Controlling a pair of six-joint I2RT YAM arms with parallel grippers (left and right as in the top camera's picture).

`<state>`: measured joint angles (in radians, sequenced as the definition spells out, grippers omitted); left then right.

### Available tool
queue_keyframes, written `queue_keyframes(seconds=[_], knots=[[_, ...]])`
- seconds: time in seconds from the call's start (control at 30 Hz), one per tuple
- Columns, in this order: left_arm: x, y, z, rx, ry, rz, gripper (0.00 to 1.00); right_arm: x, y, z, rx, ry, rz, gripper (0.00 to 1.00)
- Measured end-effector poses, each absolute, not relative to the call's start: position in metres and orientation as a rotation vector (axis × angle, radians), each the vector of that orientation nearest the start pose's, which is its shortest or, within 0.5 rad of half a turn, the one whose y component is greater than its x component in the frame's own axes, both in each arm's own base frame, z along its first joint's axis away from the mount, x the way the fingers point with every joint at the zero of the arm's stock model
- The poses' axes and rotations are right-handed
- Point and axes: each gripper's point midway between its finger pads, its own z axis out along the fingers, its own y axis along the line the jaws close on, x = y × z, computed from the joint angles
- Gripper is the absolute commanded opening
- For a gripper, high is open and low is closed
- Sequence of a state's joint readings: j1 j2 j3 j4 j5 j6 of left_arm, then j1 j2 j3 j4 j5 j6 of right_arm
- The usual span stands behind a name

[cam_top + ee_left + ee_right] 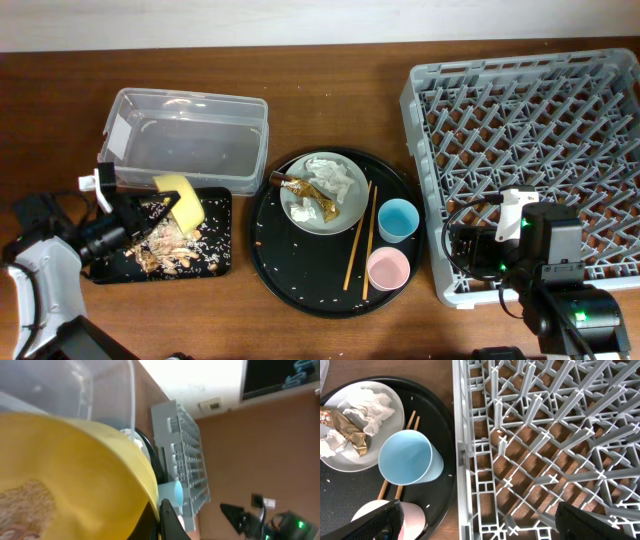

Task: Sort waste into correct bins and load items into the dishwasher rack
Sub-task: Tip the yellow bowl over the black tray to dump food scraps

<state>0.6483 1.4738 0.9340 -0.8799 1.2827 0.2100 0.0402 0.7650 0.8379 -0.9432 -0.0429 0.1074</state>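
- Yellow bowl (185, 200): off the round black tray (290, 275), to its left. It is tipped on edge above the shallow black tray (218, 250). The left wrist view shows a brownish clump of food scraps within its outline.
- Left claw (160, 212): clamped on the bowl's rim, on the side away from the round tray.
- Food scraps (165, 248): brown bits and pale crumbs lie in the shallow tray beneath the bowl. A few pale crumbs also dot the round tray's floor.
- Clear tub (185, 135): left of the round tray and further back, just behind the shallow tray.
- Grey plate (345, 212): on the far half of the round tray. It carries the crumpled tissue (335, 178) and the foil wrapper (305, 195), the two touching.
- Chopsticks (358, 240): on the round tray, just right of the plate, lying side by side.
- Light-blue cup (398, 220): at the round tray's right edge, mouth up.
- Pink cup (388, 268): on the round tray, just in front of the blue cup, mouth up.
- Dishwasher rack (540, 110): on the surface (330, 80), just right of the round tray.
- Right claw (480, 512): jaws wide apart, gripping nothing, above the rack's edge nearest the round tray.
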Motion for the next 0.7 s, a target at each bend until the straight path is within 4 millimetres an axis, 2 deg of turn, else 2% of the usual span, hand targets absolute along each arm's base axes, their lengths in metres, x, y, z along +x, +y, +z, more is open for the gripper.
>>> queue_keyframes(seconds=[0.07,0.1,0.33,0.4,0.6,0.7], knots=[[0.303,0.022,0.183,-0.357,2.075,-1.396,0.00,0.227,0.016,0.186,0.064,2.445,0.118,0.98],[0.305,0.021,0.191,-0.300,2.023,-1.406,0.00,0.227,0.016,0.186,0.065,2.446,0.118,0.98],[0.303,0.017,0.198,-0.257,1.978,-1.442,0.00,0.227,0.016,0.185,0.065,2.447,0.118,0.98],[0.305,0.019,0.191,-0.269,2.018,-1.405,0.00,0.227,0.017,0.185,0.065,2.447,0.119,0.98],[0.306,0.011,0.197,-0.175,1.977,-1.416,0.00,0.226,0.016,0.185,0.066,2.450,0.118,0.98],[0.305,0.009,0.193,-0.214,2.003,-1.438,0.00,0.226,0.016,0.185,0.065,2.450,0.118,0.98]])
